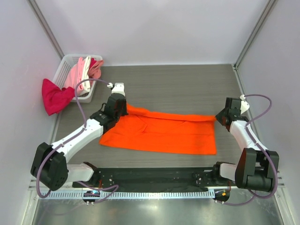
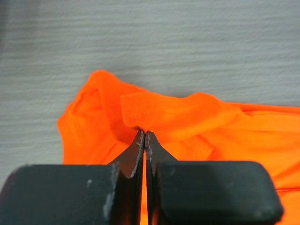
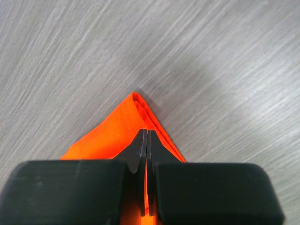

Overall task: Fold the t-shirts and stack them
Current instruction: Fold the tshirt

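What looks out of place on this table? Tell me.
The magenta-red t-shirt hangs out of the white mesh basket at the far left, draped over its rim, while the pink and white shirts sit inside. The orange t-shirt, pinched by the left gripper and right gripper, looks normal.

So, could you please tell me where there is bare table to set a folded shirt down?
Free: the far strip of table between the orange t-shirt and the back wall, right of the basket; a narrow band by the shirt's near edge. Crowded: the far-left corner, with basket and magenta t-shirt.
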Robot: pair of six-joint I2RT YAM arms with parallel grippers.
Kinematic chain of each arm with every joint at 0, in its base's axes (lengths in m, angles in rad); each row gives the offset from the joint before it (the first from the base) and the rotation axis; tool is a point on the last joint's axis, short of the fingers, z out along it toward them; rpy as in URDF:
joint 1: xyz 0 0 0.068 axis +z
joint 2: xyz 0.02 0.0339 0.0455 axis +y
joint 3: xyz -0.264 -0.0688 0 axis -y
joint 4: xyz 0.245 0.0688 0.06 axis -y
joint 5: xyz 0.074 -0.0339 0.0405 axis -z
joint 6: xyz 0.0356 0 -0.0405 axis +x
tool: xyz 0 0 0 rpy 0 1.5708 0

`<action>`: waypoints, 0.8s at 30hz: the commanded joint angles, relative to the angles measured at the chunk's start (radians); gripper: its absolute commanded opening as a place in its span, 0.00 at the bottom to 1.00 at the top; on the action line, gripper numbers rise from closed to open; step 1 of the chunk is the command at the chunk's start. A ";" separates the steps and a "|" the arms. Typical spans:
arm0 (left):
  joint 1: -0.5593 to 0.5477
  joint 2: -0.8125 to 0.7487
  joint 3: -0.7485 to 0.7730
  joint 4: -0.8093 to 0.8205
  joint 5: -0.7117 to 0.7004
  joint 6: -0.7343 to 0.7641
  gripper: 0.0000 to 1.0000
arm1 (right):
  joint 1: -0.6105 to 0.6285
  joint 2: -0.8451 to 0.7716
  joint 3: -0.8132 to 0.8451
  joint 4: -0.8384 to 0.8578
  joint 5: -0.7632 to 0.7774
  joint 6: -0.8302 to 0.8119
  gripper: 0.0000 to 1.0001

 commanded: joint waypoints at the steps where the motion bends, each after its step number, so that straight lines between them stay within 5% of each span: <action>1: -0.009 -0.051 -0.031 -0.004 -0.082 -0.015 0.00 | -0.014 -0.041 -0.013 0.001 0.024 0.014 0.01; 24: -0.106 -0.253 -0.143 -0.167 -0.223 -0.107 0.00 | -0.021 -0.138 -0.079 -0.042 -0.030 0.003 0.01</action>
